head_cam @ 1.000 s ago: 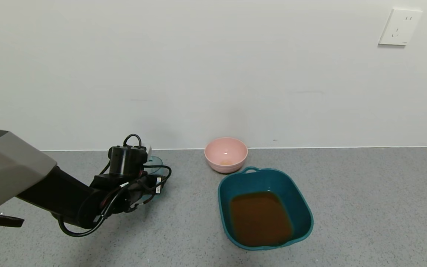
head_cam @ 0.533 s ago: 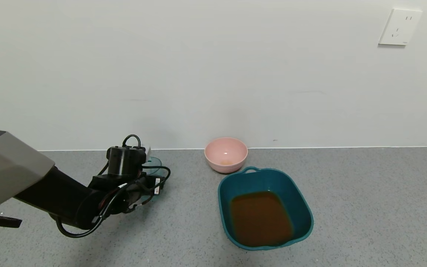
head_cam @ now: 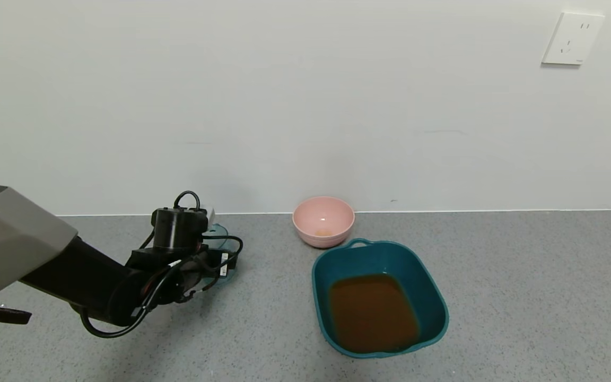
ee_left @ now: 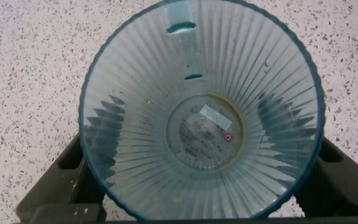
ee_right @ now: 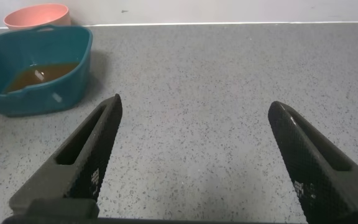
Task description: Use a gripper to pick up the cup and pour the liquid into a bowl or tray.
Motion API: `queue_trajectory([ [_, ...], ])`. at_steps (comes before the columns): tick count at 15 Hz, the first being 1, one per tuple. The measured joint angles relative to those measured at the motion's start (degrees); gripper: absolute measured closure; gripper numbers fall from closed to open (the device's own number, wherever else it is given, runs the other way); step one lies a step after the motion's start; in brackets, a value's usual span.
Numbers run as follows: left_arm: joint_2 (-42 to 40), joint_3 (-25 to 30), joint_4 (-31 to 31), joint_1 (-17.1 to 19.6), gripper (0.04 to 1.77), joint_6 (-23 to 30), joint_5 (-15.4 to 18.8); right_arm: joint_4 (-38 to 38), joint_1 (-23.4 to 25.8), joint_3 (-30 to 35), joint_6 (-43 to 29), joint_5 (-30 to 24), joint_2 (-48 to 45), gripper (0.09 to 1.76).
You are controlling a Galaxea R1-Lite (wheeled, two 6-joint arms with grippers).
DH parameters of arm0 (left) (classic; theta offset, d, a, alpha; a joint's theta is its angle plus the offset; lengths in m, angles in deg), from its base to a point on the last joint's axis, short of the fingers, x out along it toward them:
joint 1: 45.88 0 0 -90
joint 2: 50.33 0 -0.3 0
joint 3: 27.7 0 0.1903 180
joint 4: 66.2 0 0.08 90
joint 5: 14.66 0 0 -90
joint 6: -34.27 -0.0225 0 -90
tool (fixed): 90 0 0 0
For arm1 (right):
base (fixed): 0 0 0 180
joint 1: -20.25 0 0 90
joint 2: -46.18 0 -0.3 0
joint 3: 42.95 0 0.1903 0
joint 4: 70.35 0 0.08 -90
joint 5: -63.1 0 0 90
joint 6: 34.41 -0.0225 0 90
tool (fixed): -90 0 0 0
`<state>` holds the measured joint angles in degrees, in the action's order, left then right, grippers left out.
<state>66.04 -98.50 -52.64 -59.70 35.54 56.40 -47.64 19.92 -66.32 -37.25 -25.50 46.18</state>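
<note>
We have the left gripper point(head_cam: 215, 265) low over the counter point(head_cam: 523, 297) at our left, well apart from the basin point(head_cam: 433, 302), and its jaws stand on either side of the cup point(head_cam: 219, 234), which looks upright and empty. The liquid point(head_cam: 373, 312) already lies in the basin, so we judge the pour done and the step in hand to be setting the cup down or letting it go. To do that well we would make sure the base sits flat on the counter before the jaws part, open them evenly so neither one drags the ribbed wall sideways, and then back straight off so the cables do not catch the rim. The head view gives us the layout: the pink bowl point(head_cam: 323, 220) just behind the basin, touching or nearly so, and a socket point(head_cam: 572, 38) high on the wall; but there the wrist hides most of the cup. The left wrist view looks straight down into the cup point(ee_left: 201, 112), showing a dry ribbed inside, a small label on the bottom and the dark fingers point(ee_left: 70, 180) close against both sides, though we cannot tell whether they press or merely flank. The right wrist view shows the right gripper point(ee_right: 197, 162) with jaws wide apart and nothing between them, idle over bare counter, and the basin point(ee_right: 73, 74) farther off.
</note>
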Motion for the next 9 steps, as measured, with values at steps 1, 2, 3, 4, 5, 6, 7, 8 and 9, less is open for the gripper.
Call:
queue_trajectory([
  [1,-0.1,0.0,0.0,0.2,0.18,0.0,0.0,0.0,0.0,0.0,0.0,0.0,0.0,0.14],
  [2,-0.3,0.0,0.0,0.3,0.17,-0.1,0.0,0.0,0.0,0.0,0.0,0.0,0.0,0.14],
  [3,-0.6,0.0,-0.1,0.4,0.16,-0.2,0.0,0.0,0.0,0.0,0.0,0.0,0.0,0.14],
  [4,-1.1,0.3,-0.2,0.5,0.16,-0.3,0.0,0.0,0.0,0.0,0.0,0.0,0.0,0.14],
  [5,-1.6,0.5,-0.5,0.6,0.15,-0.3,0.1,0.0,0.0,0.0,0.0,0.0,0.0,0.14],
  [6,-2.3,0.7,-0.8,0.6,0.14,-0.4,0.1,0.0,0.0,0.0,0.0,0.0,0.0,0.14],
  [7,-3.2,0.8,-1.7,0.6,0.14,-0.6,0.1,0.0,0.0,0.0,0.0,0.0,0.0,0.14],
  [8,-4.3,0.9,-2.8,0.6,0.13,-0.7,0.1,0.0,0.0,0.0,0.0,0.0,0.0,0.14],
  [9,-5.4,1.0,-4.1,0.6,0.13,-0.8,0.1,0.0,0.0,0.0,0.0,0.0,0.0,0.14],
])
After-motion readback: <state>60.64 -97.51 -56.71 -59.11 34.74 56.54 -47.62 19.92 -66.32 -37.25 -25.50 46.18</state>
